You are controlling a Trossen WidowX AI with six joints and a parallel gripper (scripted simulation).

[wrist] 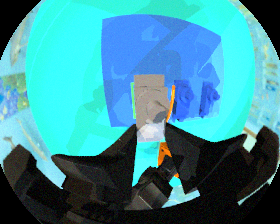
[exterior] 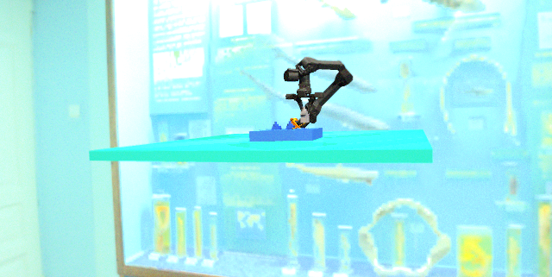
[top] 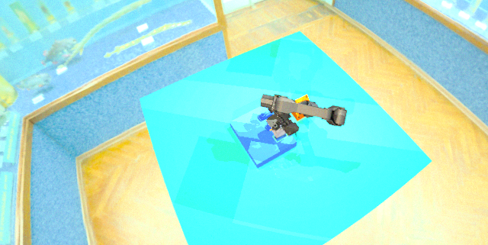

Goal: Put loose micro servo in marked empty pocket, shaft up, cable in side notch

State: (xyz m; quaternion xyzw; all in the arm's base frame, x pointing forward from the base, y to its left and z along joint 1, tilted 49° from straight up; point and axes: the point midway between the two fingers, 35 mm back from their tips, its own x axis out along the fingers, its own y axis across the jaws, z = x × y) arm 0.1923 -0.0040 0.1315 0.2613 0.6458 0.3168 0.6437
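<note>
Museum display cases with blurred, unreadable placards surround a turquoise worktop (top: 343, 184). Near its centre, the gripper (wrist: 152, 137) is clamped on the grey micro servo (wrist: 148, 99), held above the blue deck (top: 263, 157).

Arm (top: 305, 109): matt dark grey plastic. Deck (top: 263, 153): smooth matt blue. Table top (top: 213, 184): smooth cyan. Floor (top: 438, 199): glossy wood parquet.
</note>
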